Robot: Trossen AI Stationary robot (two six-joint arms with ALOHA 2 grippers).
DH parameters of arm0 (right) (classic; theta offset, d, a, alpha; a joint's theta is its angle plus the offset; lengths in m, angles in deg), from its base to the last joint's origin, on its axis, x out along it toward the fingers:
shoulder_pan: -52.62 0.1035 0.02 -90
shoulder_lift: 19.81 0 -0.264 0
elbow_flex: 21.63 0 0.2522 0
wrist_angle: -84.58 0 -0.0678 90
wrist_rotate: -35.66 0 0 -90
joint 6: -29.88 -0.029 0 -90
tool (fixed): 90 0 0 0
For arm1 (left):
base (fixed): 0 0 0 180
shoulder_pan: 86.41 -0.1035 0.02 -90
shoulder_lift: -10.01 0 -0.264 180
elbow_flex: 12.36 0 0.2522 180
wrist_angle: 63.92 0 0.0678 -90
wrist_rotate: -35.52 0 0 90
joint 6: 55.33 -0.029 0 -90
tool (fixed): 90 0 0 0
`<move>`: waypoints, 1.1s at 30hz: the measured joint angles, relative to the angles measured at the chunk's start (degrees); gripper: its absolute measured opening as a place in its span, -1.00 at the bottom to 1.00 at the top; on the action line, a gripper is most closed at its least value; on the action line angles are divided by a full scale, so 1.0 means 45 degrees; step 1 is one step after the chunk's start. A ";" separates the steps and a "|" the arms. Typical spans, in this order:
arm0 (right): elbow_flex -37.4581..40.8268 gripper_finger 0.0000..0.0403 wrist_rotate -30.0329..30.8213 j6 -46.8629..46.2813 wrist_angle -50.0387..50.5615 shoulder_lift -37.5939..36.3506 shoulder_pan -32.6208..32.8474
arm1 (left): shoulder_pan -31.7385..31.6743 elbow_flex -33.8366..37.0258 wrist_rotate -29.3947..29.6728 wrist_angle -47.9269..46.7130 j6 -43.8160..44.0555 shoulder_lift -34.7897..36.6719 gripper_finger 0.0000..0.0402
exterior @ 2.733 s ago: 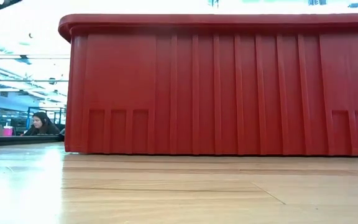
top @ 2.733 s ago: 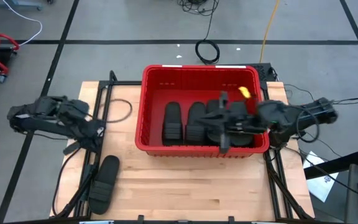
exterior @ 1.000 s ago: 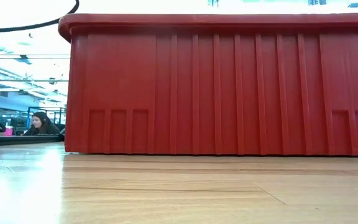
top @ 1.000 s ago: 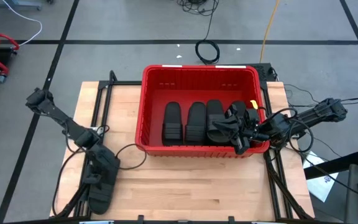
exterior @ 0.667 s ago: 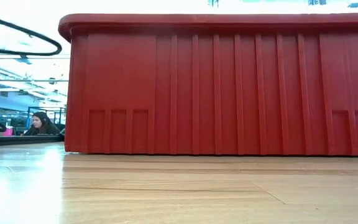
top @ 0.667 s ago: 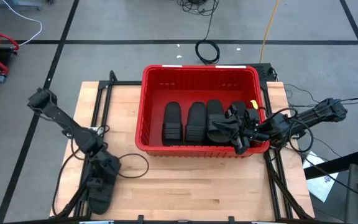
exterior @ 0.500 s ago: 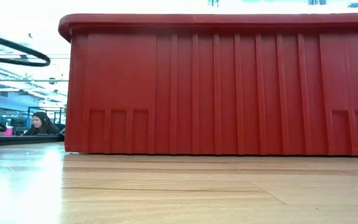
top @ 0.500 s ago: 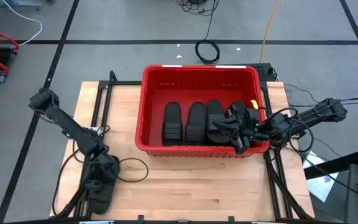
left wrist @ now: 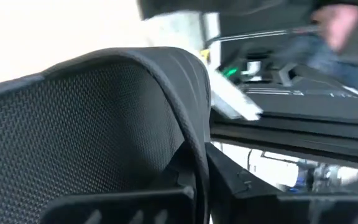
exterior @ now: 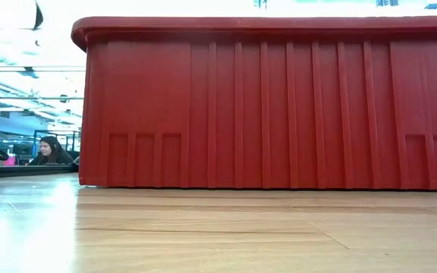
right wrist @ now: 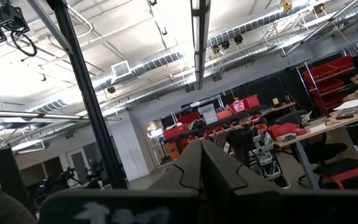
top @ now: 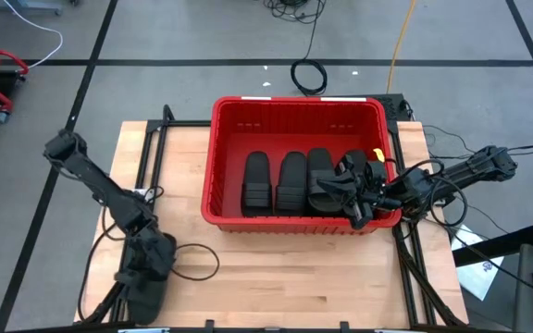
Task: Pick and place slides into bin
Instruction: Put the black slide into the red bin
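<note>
Left gripper [top: 146, 268] jaws just pinched the last black rubbery slide sandal [top: 146, 296] at table's 7 o'clock; ready to lift toward red slatted plastic bin [top: 218, 176]

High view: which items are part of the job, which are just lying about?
Job:
- slides in the bin
- slide on the table, left claw shut on it
- red bin

Lying about:
- coiled black cable on the floor
- yellow cord
</note>
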 joint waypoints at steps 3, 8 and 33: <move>0.0000 -1.00 0.0006 0.0070 0.0005 0.0000 0.0000 | 0.0000 -0.0819 0.0261 -0.1102 -0.1273 0.0813 -0.97; 0.0000 -1.00 0.0960 0.0088 0.0094 0.0000 -0.0001 | -0.0024 -0.2765 0.2262 -0.4910 -0.4291 0.1981 -0.98; -0.0005 -1.00 -0.2059 0.1139 0.1502 -0.1359 -0.0064 | -0.9261 -1.2619 0.5197 -0.7691 -1.0384 -0.2348 -0.99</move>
